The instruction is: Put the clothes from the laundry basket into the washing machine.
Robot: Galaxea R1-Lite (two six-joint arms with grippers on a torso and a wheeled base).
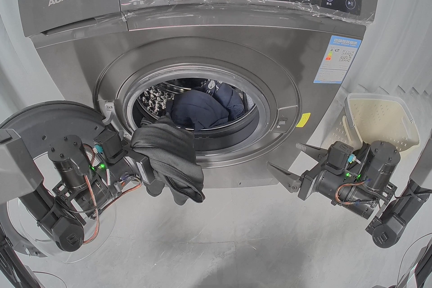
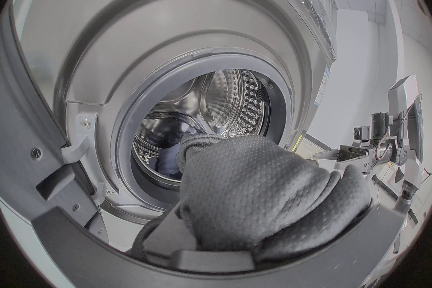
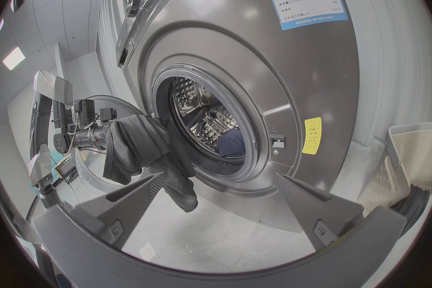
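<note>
Fingers of our left gripper [image 1: 146, 174] clamped on dark garment [image 1: 168, 151], which we log draped at the washing machine [image 1: 279, 77], near-left rim of its mouth, drum straight beyond; right gripper [image 1: 284, 156] spread, farther right.

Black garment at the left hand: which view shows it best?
Head view: the whole black garment shows, hanging at the lower left of the washer opening. The right wrist view shows it whole but smaller, side-on; the left wrist view shows close fabric, lower part hidden.
</note>
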